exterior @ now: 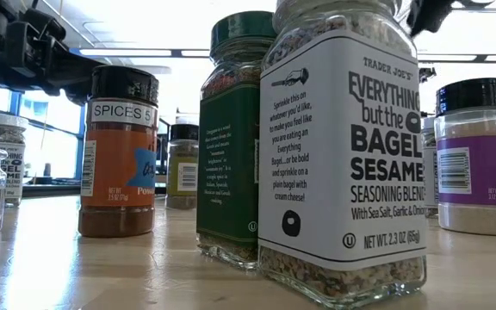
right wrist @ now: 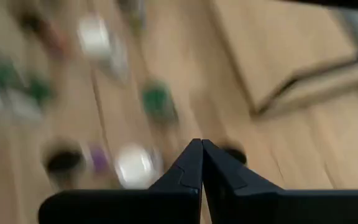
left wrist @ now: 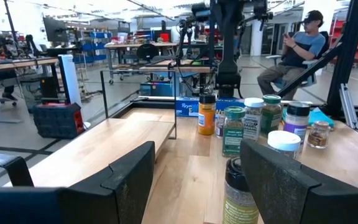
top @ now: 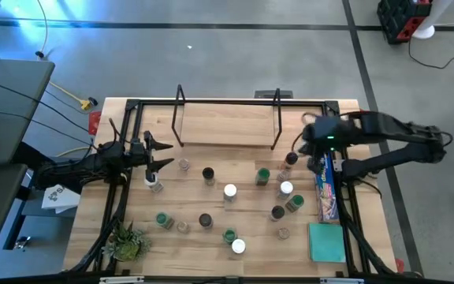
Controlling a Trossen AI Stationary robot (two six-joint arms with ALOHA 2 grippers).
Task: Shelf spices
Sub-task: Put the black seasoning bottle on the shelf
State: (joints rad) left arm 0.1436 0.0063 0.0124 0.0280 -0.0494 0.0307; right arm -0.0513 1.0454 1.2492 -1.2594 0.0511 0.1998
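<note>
Right wrist view is motion-blurred: jars (right wrist: 135, 165) on the table (right wrist: 185, 118) appear only as smears, labels unreadable. Low view: the bagel seasoning jar (exterior: 343, 155) is cut off at the top edge, lid unseen, and it hides jars behind it. High view: jar labels too small to read. The plant (top: 126, 243) partly covers the table frame (top: 105, 229).

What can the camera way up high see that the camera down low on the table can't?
Only the high view shows the shelf, still without jars, the left claw open, the right claw shut and empty, and the little plant. Only the low view shows jar labels, like the bagel seasoning jar. Both show spice jars standing on the wooden table.
</note>
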